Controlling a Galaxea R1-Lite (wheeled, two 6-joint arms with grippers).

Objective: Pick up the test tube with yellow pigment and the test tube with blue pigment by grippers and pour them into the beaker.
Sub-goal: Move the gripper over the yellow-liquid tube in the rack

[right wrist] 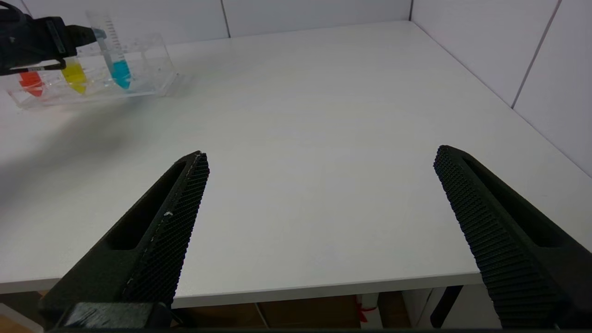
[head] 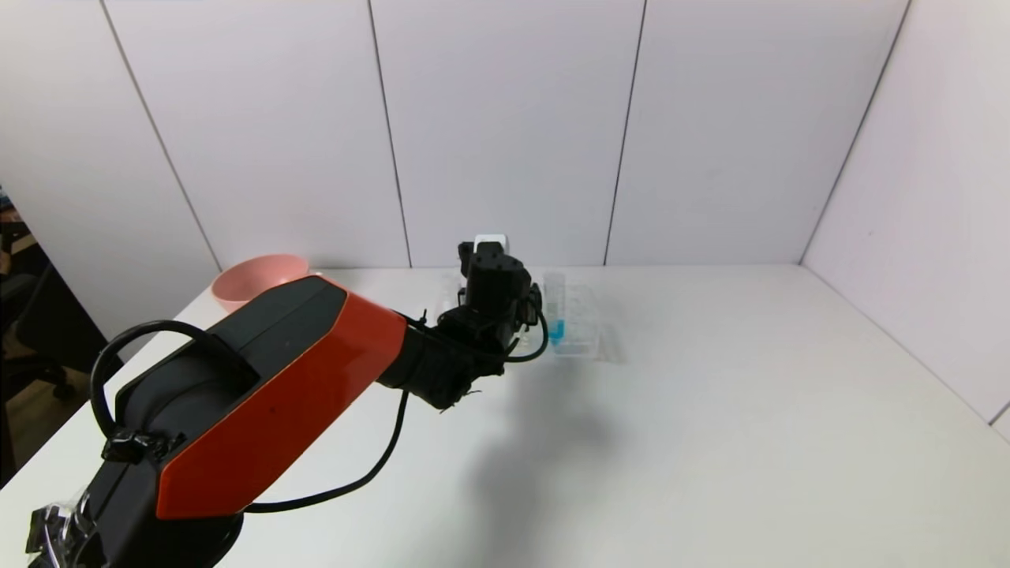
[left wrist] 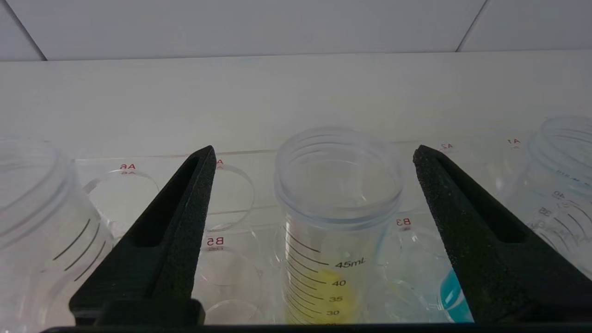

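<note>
**Yellow tube sits between your left jaws, upright, not yet gripped**

Your left gripper (left wrist: 314, 152) has its jaws spread, one on each side of the yellow tube (left wrist: 335, 217). There is a clear gap on both sides, so nothing is held. The tube stands upright in the rack (left wrist: 231, 203), its long axis vertical and its open mouth level with the fingertips; the jaws look set to meet it just under the threaded rim. Yellow liquid fills only its lower end.

Just beyond the jaw on one side stands the blue tube (right wrist: 113, 53), blue liquid at its tip; a red tube (right wrist: 31, 82) stands past the other jaw. No beaker can be made out.

Your right gripper (right wrist: 319, 159) is parked at the near table edge, jaws wide and empty, well apart from the rack. The left arm is far nearer.

A pink bowl (head: 256, 278) sits at the far left.
</note>
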